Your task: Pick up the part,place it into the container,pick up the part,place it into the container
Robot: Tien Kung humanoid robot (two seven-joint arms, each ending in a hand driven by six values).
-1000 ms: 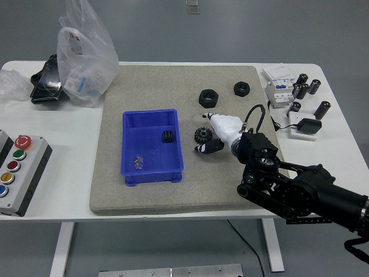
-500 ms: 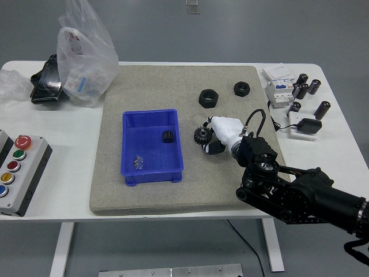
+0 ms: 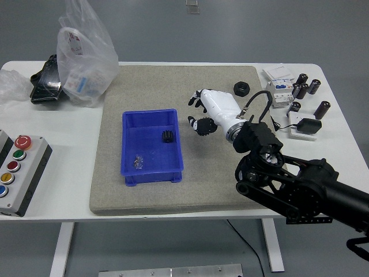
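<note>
My right hand (image 3: 200,117), white with black fingertips, reaches in from the lower right over the grey mat (image 3: 144,190). Its fingers are curled on a black gear (image 3: 202,126), held just right of the blue container (image 3: 124,144). Inside the container lie a small black gear (image 3: 167,137) and a small metal part (image 3: 138,163). A black hex nut (image 3: 241,88) sits on the mat behind the hand. The larger nut seen earlier is hidden behind the hand.
A plastic bag (image 3: 86,55) and a black object (image 3: 45,81) sit at the back left. A button box (image 3: 17,173) stands at the left edge. Breakers (image 3: 279,86), black cylinders (image 3: 305,83) and a small charger (image 3: 305,126) crowd the right side.
The right hand closed on the black gear, then swung up and away from the near edge with it. The gear has risen off the mat, and the hand now covers the large nut.
</note>
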